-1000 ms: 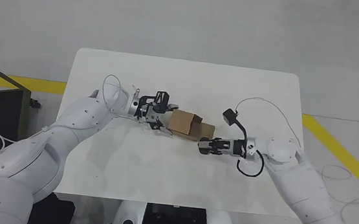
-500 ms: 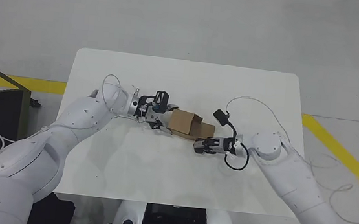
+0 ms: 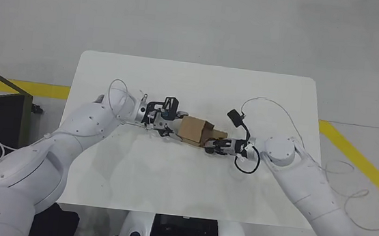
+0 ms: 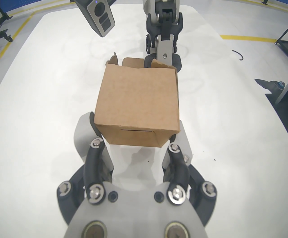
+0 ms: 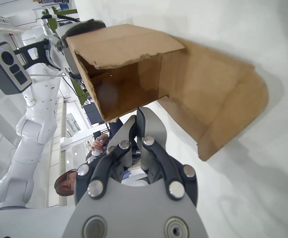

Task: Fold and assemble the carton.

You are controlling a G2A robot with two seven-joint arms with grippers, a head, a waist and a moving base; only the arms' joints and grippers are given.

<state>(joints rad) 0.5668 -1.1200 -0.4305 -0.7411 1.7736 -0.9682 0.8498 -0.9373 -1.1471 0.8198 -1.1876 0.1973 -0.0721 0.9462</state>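
1. where the white rectangular tabletop (image 3: 136, 174) is seen from above, a small brown cardboard carton (image 3: 195, 129) lies on its side near the middle, between the two arms.
2. the left end effector (image 4: 135, 133) is at the carton's closed end. its two fingers are spread wide, one against each side wall, so it grips the carton by that end.
3. a thin dark slit runs across the closed end face, just between those fingers.
4. whether the carton's underside rests on the tabletop or is held just above it cannot be told.
5. the right end effector (image 5: 137, 113) is at the opposite, open end. its fingers are pressed together, closed, with nothing visible between them.
6. its fingertips sit just beside the ragged lower edge of the carton's mouth; whether they touch that edge cannot be told.
7. the mouth faces the right arm, and the inside is a hollow brown space with torn, uneven edges.
8. a long cardboard flap with rounded corners (image 5: 225, 101) stretches out from one side of the mouth. it has a fold crease across it and lies low over the tabletop, beside the right end effector.
9. a small black curved piece (image 4: 238, 55) lies on the floor beyond the tabletop's edge, well apart from the carton.
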